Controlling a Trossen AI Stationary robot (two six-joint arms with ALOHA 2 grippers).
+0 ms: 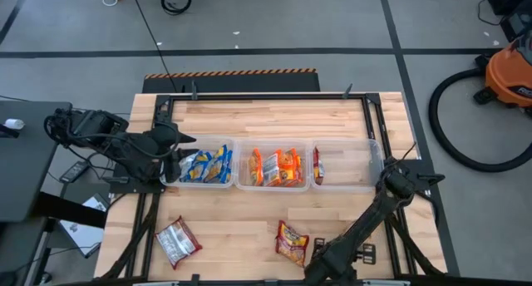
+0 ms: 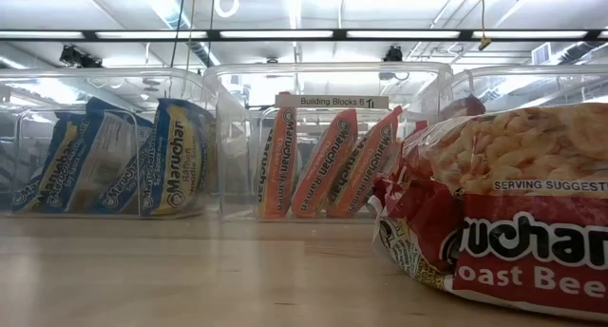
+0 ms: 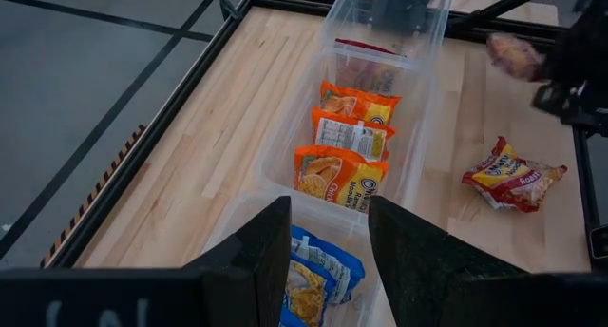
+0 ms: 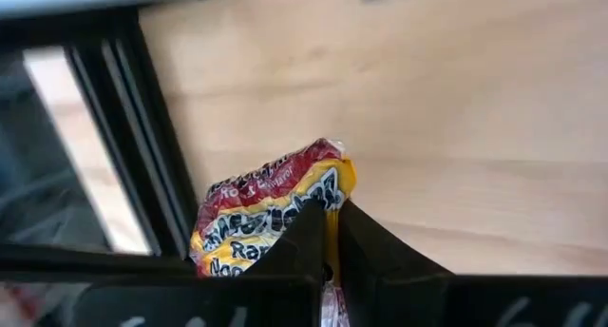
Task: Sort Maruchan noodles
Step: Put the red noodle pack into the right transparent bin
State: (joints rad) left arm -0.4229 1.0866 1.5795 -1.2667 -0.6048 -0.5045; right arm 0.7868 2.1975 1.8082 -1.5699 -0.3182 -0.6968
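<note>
Right gripper (image 4: 328, 234) is seen closed on a red packet (image 4: 271, 213) at the table's (image 1: 274, 120) near edge, right of centre. Left gripper (image 3: 328, 237) is held open above the left bin (image 1: 226, 183), where blue packets (image 1: 208, 165) stand. Orange packets (image 1: 277, 167) are stood on edge in the middle bin (image 1: 274, 186). One red packet (image 1: 317, 165) is leaned against the left wall of the right bin (image 1: 349, 186). The three bins are lined up touching across the table's middle. Another red packet (image 1: 178, 241) is left lying flat near the near-left corner.
</note>
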